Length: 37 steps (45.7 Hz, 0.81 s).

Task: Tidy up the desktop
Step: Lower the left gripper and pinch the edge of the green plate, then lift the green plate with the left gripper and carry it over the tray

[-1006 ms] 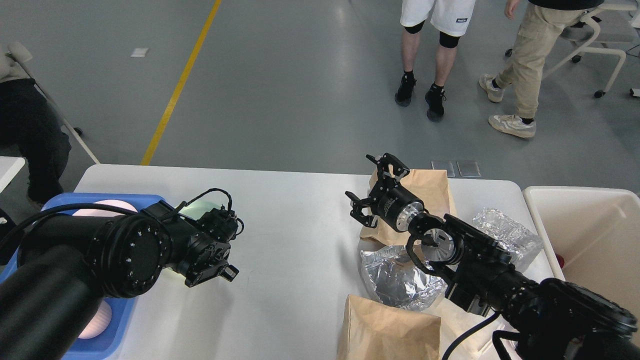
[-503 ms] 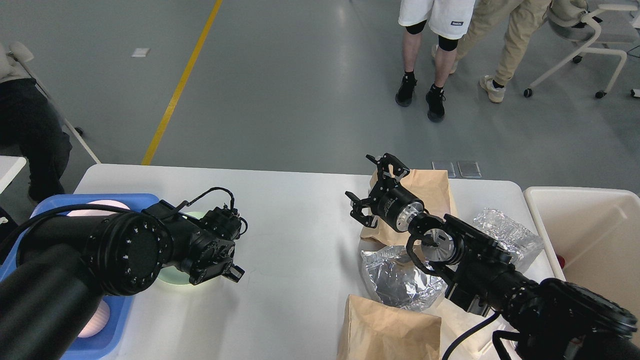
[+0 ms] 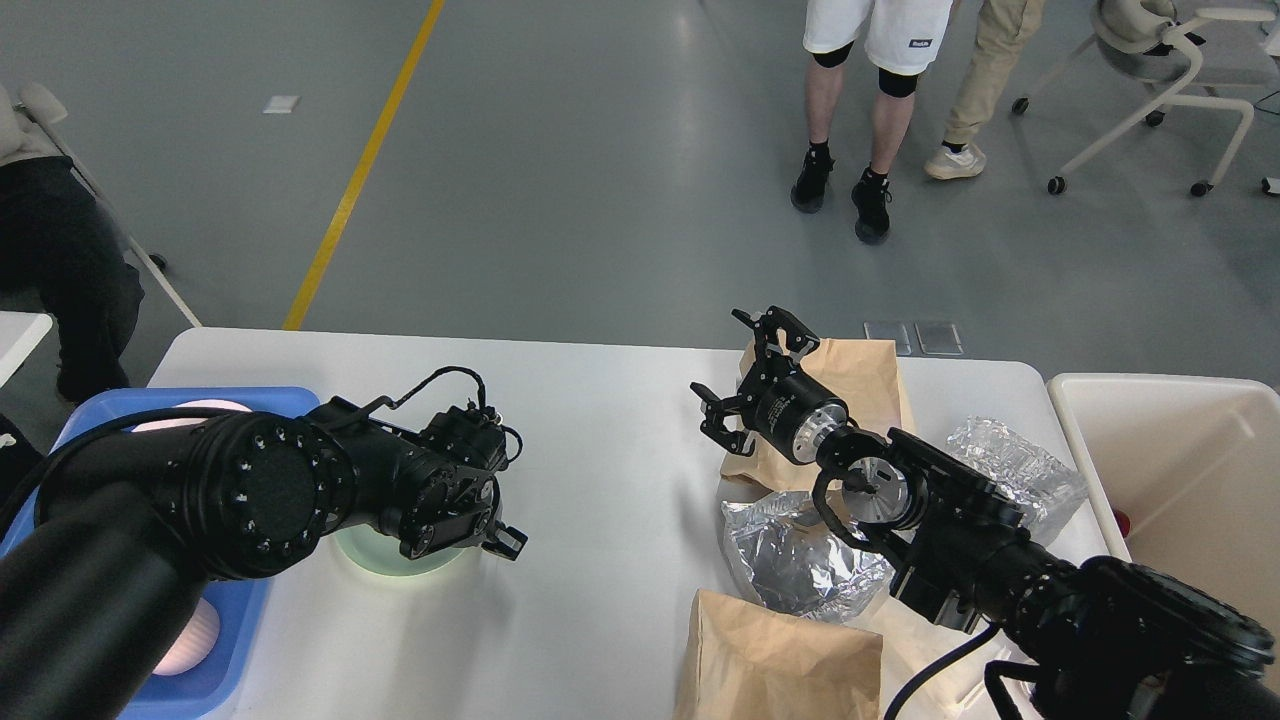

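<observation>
My right claw (image 3: 745,375) hangs above the white tabletop (image 3: 600,440) with its two fingers spread wide apart, holding nothing. Just behind it lies a brown paper bag (image 3: 860,385). Nearer to me than that claw sits crinkly silver foil (image 3: 790,565). My left claw (image 3: 470,500) is dark and bunched up, so I cannot tell if it is apart or together. A pale green dish (image 3: 385,555) peeks out from under it, beside the blue tray (image 3: 235,640)

White desktop (image 3: 600,480) lies flat, its near edge apparently cropped.
</observation>
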Tool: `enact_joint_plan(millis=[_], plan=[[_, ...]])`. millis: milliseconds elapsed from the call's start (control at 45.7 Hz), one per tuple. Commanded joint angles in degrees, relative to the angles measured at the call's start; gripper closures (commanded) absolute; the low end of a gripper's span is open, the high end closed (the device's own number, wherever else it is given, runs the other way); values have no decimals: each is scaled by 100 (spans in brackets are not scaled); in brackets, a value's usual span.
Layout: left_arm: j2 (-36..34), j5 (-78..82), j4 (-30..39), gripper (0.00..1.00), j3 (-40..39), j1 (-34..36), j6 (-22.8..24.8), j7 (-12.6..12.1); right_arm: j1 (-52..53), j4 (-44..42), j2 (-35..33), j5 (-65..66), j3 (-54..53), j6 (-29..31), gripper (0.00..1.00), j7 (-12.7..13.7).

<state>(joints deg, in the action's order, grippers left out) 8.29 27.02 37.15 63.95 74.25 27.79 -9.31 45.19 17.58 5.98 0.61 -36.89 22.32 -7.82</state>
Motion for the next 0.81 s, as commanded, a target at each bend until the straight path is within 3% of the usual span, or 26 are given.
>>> enact_joint_plan(millis=[0, 219, 306, 634, 787], plan=[[-12, -135, 20, 100, -295, 397, 613, 17, -1, 0, 0, 0, -3, 0, 0, 0], [-187, -855, 38, 100, -366, 1495, 2721, 183, -1, 0, 0, -9, -3, 0, 0, 0], [-459, -1128, 38, 100, -392, 1838, 2721, 298, -1, 0, 0, 0, -3, 0, 0, 0], [-697, -1357, 239, 100, -278, 2480, 2721, 271, -1, 0, 0, 0, 6, 0, 0, 0], [-1286, -1357, 363, 100, 37, 2718, 2721, 280, 7, 0, 0, 0, 6, 0, 0, 0]])
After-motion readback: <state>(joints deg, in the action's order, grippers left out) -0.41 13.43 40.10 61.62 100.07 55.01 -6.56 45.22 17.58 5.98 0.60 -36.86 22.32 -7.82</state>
